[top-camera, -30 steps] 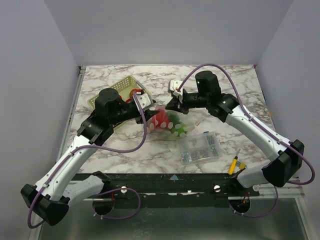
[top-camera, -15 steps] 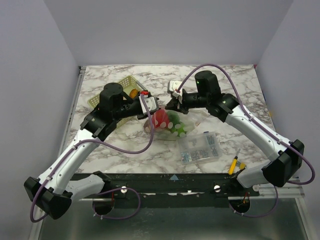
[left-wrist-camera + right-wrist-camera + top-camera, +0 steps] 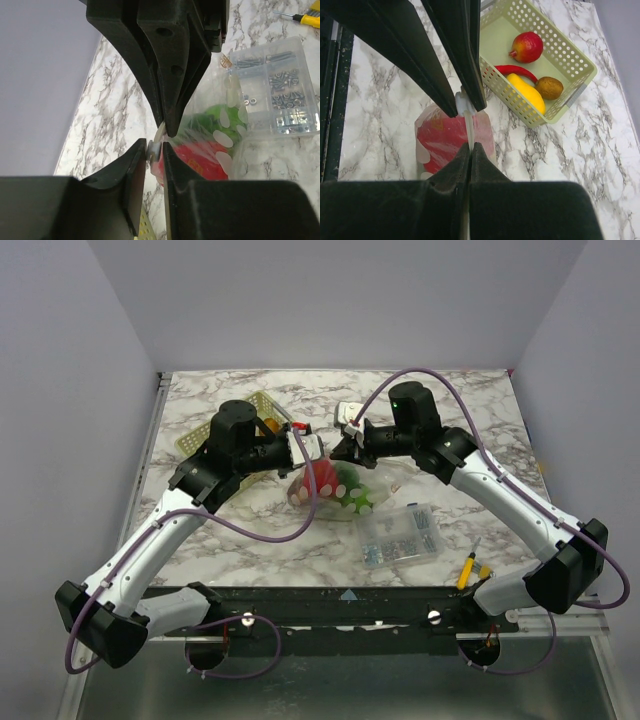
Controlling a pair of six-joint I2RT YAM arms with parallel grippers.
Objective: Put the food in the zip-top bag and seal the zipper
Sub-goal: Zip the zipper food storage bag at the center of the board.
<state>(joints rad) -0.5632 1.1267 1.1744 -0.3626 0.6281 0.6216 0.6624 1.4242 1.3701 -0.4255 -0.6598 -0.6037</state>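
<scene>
The zip-top bag (image 3: 338, 492), clear with white dots, hangs between both grippers over the table's middle. It holds red food (image 3: 207, 156) and green food (image 3: 209, 118). My left gripper (image 3: 155, 148) is shut on the white slider of the zipper (image 3: 154, 149), and it also shows in the top view (image 3: 308, 446). My right gripper (image 3: 470, 146) is shut on the bag's mouth strip (image 3: 469, 126), a finger's length from the left one; it also shows in the top view (image 3: 345, 447). More food lies in the basket: a red fruit (image 3: 527, 46), a red chili (image 3: 516, 70), a yellow piece (image 3: 527, 93) and a brown one (image 3: 550, 87).
The pale yellow-green lattice basket (image 3: 570, 52) stands at the back left, partly under my left arm (image 3: 235, 435). A clear box of metal parts (image 3: 400, 535) sits just right of the bag. A yellow-handled tool (image 3: 467, 570) lies near the front right edge.
My left gripper has moved slightly right at the bag's mouth, close to the right gripper. The right arm has stayed in place.
</scene>
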